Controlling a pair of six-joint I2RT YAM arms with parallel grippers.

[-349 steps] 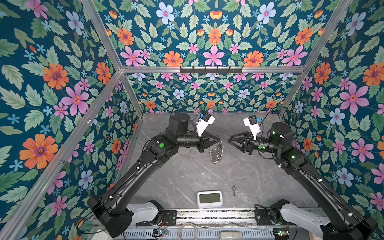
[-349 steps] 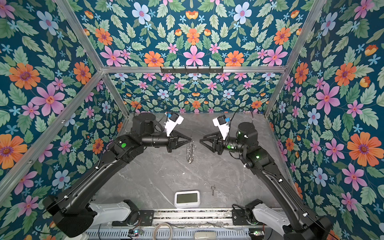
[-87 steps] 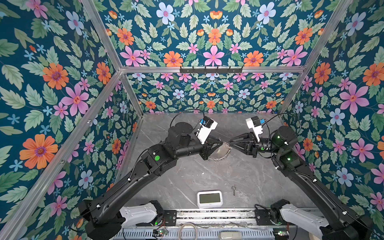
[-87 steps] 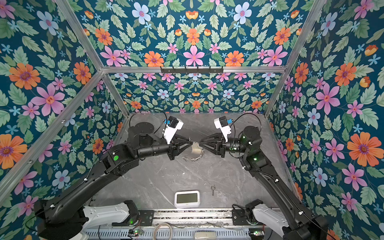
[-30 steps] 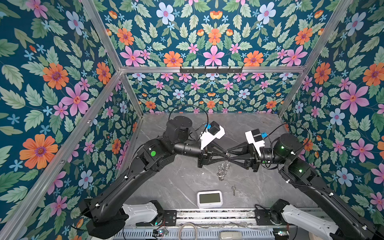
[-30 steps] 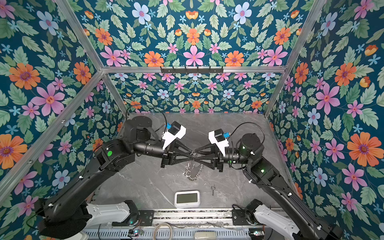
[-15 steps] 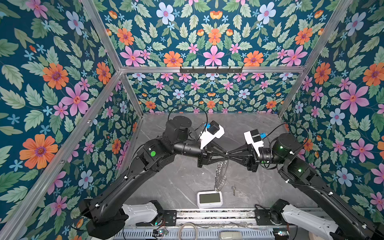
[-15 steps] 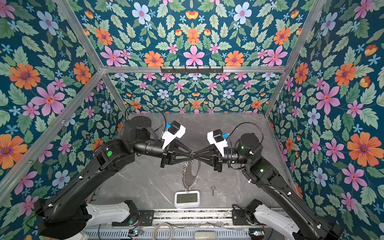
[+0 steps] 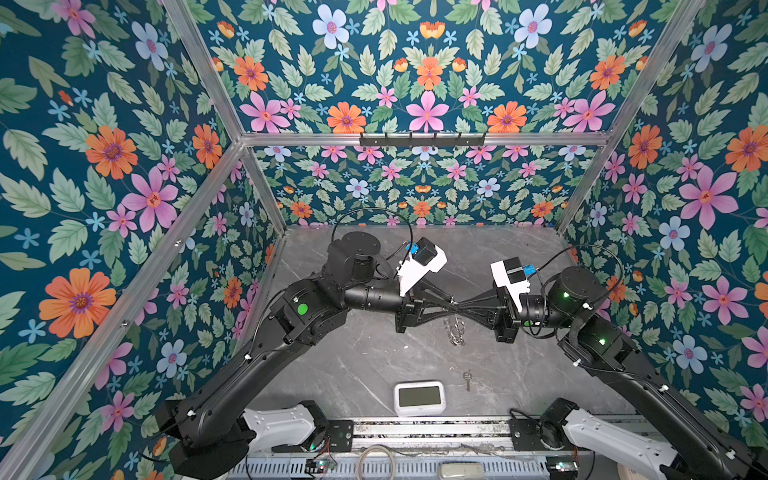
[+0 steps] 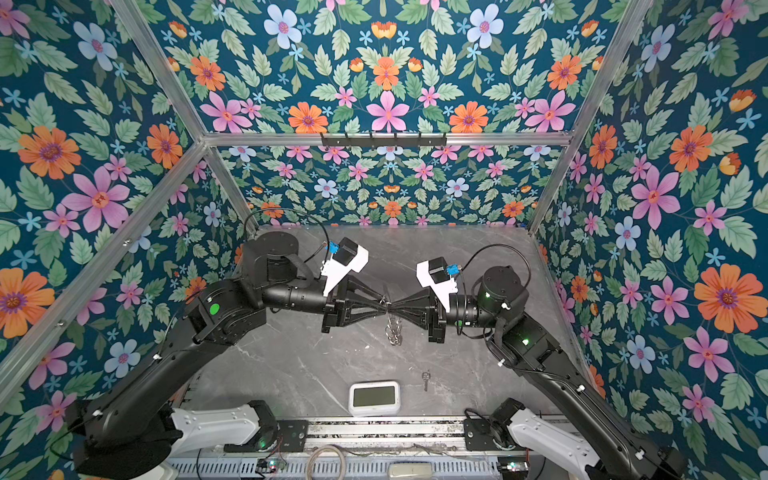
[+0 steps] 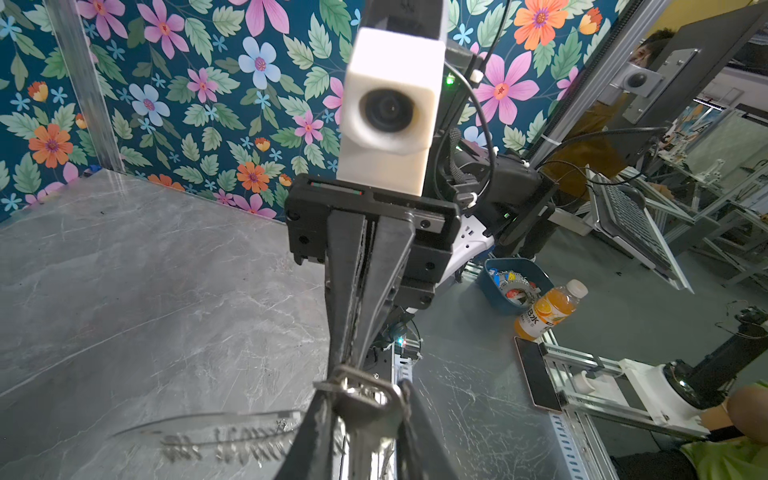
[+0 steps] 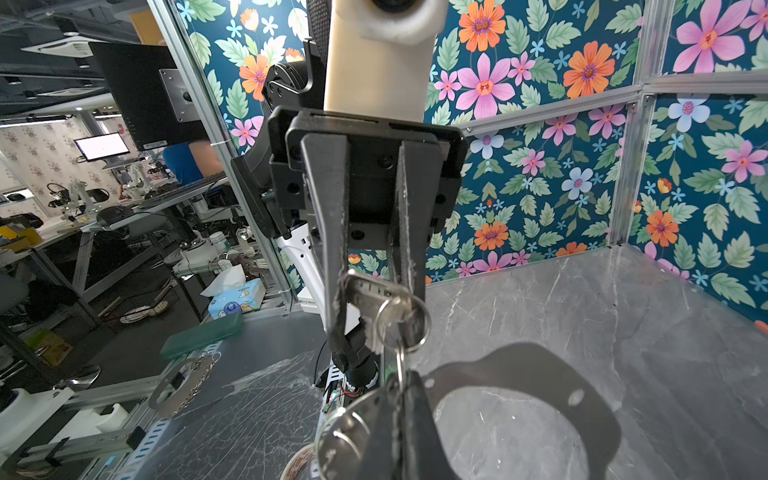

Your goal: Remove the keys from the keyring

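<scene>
The left gripper [image 9: 452, 306] clamps the key [image 12: 372, 296], which seems to lie crosswise between its jaws. Meeting it tip to tip, the right gripper [image 9: 464, 308] pinches the split ring [image 12: 402, 322] at the key's head; the keyring [image 9: 457, 332] hangs below, above the table's [image 9: 353, 365] middle.

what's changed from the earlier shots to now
The right gripper, open and apart at first, moved in tip to tip with the left gripper and shut its jaws on the keyring, which now hangs below them, slightly nearer the front. The left gripper holds a key. The clock and loose key stayed put.
</scene>
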